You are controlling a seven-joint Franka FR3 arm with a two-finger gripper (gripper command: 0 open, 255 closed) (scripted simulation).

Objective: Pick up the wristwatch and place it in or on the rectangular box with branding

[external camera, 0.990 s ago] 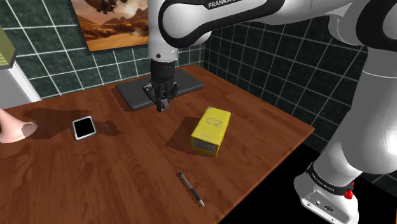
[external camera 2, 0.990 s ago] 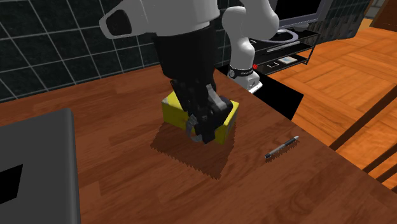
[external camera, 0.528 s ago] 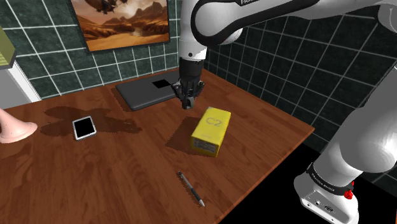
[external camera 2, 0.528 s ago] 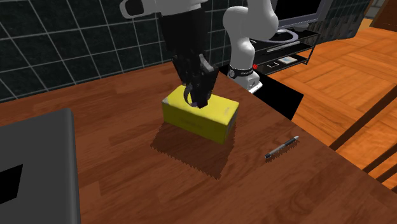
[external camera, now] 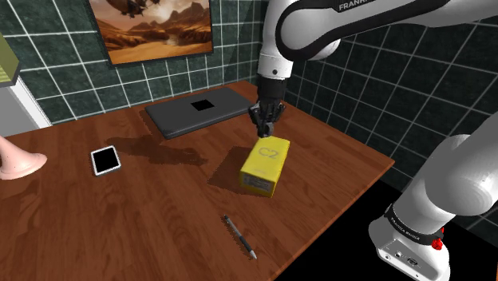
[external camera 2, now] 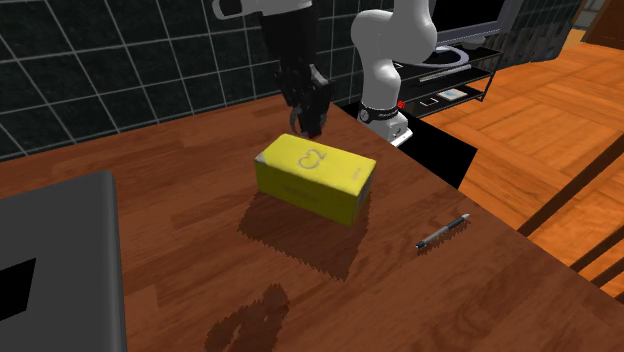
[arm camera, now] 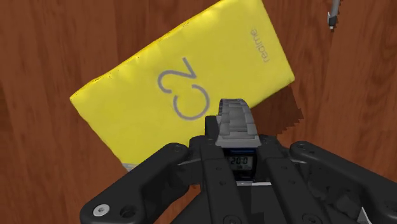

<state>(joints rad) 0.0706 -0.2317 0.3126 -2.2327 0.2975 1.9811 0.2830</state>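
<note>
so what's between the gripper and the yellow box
Only the wristwatch clasped in the gripper, its band reaching out over the yellow box; the wrist view shows it.

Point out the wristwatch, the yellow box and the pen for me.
wristwatch (arm camera: 236, 124): wrist view, on its grey linked band.
yellow box (external camera 2: 322, 167): second exterior view, on its top face.
pen (external camera: 239, 237): shoulder view, mid-barrel.

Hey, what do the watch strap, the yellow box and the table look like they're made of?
The wristwatch has a strap of grey segmented links with a dull sheen, probably metal. The yellow box is matte, with flat faces and grey printed lettering, likely cardboard, though the render leaves that open. The table is reddish-brown with plank seams and grain, so wood or wood veneer.
</note>
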